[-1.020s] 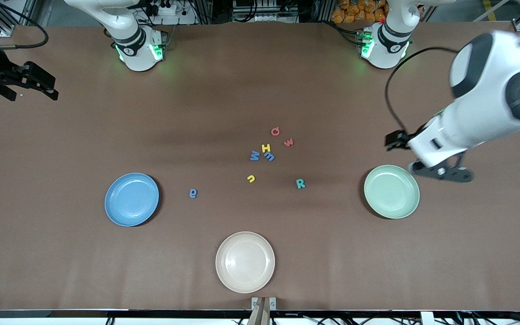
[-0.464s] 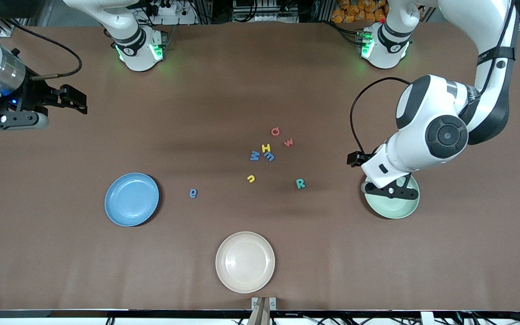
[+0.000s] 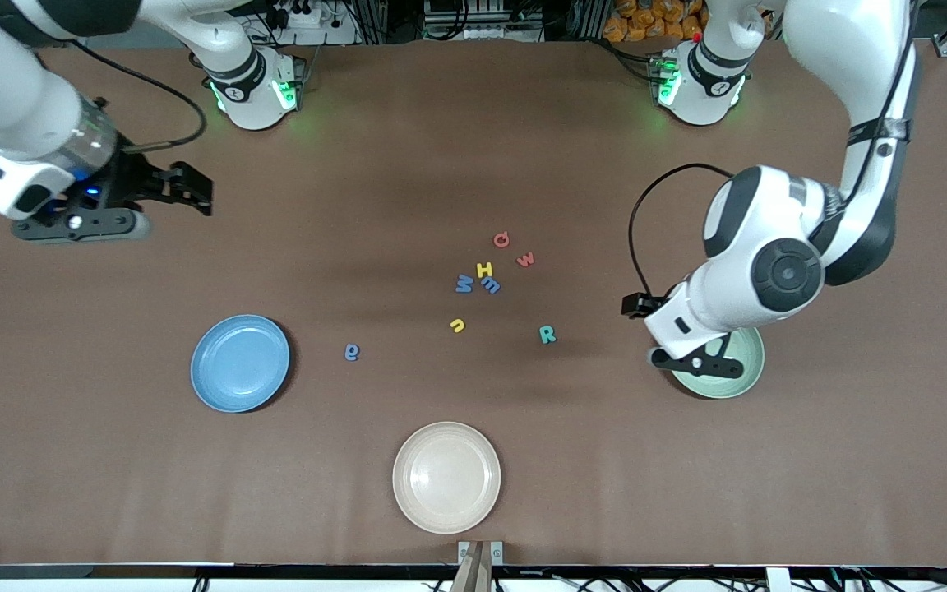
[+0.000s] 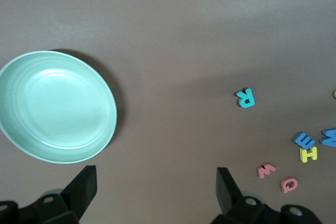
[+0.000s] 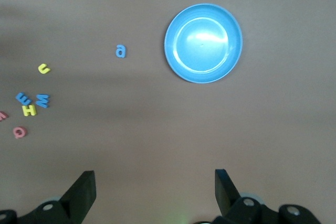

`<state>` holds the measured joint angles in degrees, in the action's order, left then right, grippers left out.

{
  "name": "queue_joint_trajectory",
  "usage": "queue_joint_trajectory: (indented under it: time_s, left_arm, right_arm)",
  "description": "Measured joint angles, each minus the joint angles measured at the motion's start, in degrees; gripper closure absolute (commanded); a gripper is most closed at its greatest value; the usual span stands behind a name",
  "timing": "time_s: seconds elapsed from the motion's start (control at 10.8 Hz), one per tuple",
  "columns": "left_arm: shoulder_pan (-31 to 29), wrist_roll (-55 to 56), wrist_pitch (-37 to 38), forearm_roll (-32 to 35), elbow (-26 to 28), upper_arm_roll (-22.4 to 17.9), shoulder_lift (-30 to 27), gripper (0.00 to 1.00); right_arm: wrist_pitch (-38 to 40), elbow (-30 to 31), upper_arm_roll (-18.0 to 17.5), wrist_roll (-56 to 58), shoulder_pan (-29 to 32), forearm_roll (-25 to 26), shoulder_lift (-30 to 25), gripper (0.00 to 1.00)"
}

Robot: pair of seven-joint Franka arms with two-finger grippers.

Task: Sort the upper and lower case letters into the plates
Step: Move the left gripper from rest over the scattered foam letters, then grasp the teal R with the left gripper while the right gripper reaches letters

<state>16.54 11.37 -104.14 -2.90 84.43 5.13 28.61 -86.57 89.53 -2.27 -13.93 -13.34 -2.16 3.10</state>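
Brown table (image 3: 473,148): bare cloth is seen around all three plates.
Letters (image 3: 486,279): eight are scattered mid-table, between the blue plate (image 3: 240,363) and the pale green plate (image 3: 738,372).
Cream plate (image 3: 446,477): set by the table edge nearest the front camera.
Left gripper (image 4: 155,182): fingers spread wide, nothing held, poised over bare table beside the pale green plate.
Right gripper (image 5: 152,184): jaws wide, nothing held, over bare table at the right arm's end.
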Motion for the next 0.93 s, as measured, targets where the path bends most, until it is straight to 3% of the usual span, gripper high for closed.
queue_joint_trajectory:
  time_s: [0.56,0.93]
  left_arm:
    - [3.4,3.3,-5.4,0.1,0.0,-0.1,5.1,0.0]
    - [7.6,14.6,-11.5,0.2,0.0,-0.1,8.5,0.0]
  right_arm:
    - [-1.9,0.4,-0.1,-7.0,-7.1,-0.1,4.8,0.0]
    - [-4.6,3.8,-0.1,-8.3,-8.6,-0.2,5.2,0.0]
